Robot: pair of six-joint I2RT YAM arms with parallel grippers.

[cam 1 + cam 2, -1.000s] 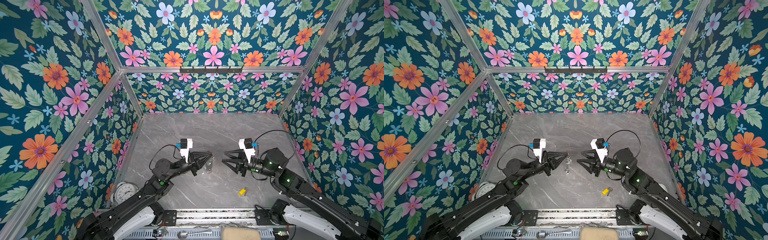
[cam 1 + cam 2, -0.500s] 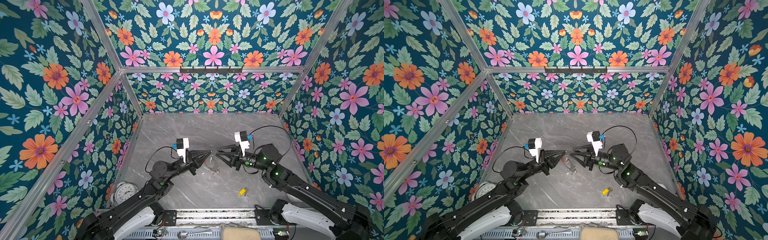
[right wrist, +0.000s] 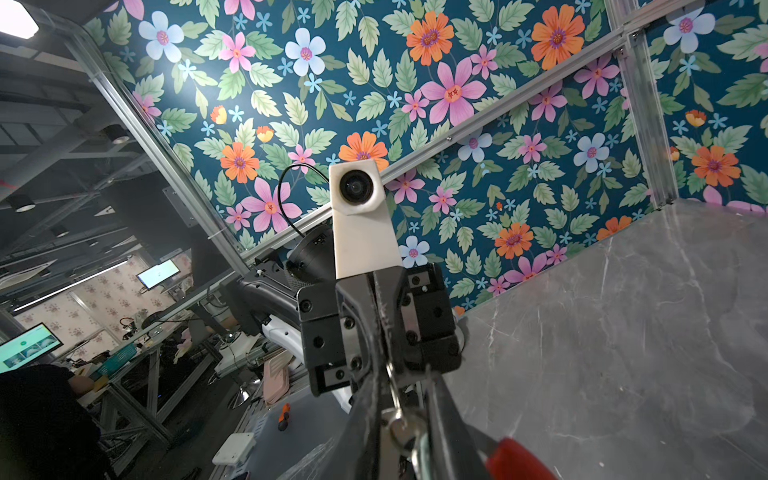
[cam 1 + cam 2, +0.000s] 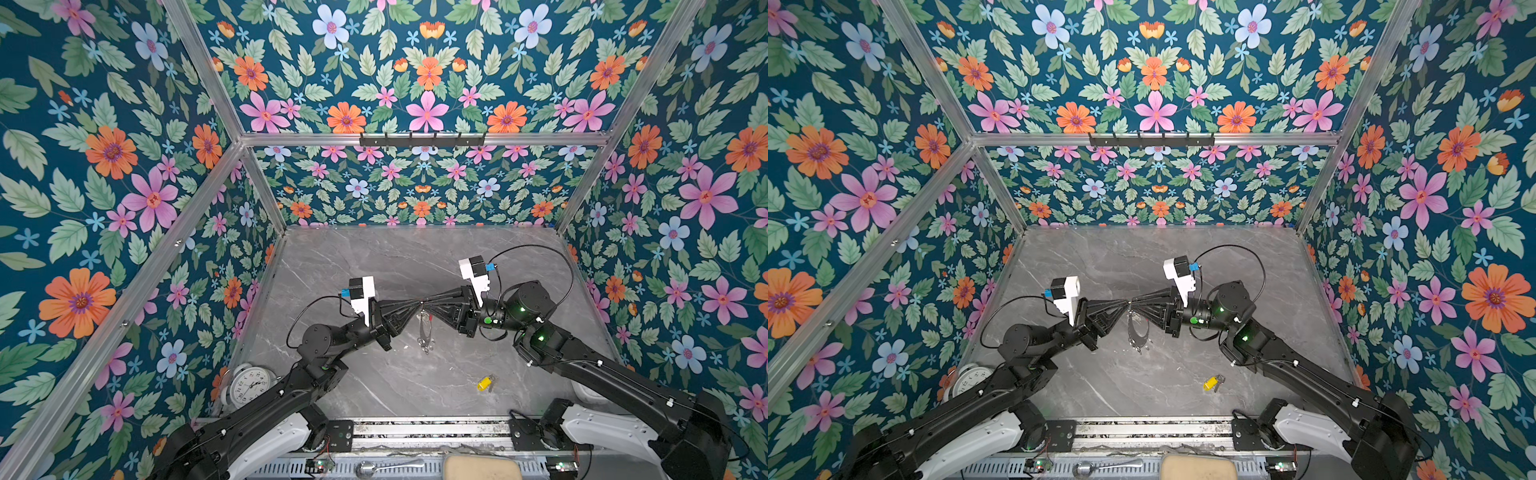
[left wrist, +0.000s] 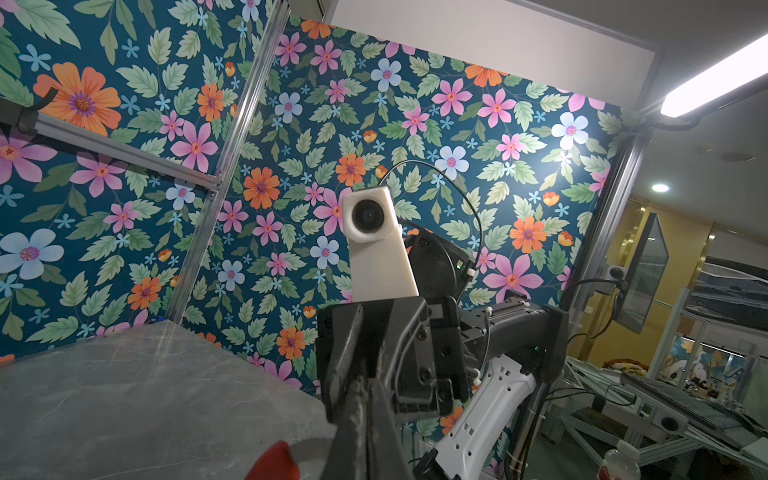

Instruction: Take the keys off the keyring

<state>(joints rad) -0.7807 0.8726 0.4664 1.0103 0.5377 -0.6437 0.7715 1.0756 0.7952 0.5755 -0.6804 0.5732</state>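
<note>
Top views: marble table (image 4: 374, 270), floral walls (image 4: 415, 187); L hand (image 4: 417, 309) grips keyring (image 4: 424, 341), R hand (image 4: 430, 301) maybe.

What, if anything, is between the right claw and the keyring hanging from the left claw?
Nothing visible. The right claw is right at the top of the keyring, tip to tip with the left claw. The yellow-tagged key lies apart on the table, nearer the robot's base.

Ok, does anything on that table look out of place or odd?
One yellow-tagged key lies loose on the marble table, apart from the keyring held up mid-table. An alarm clock sits in the near-left corner, a stray item.
</note>
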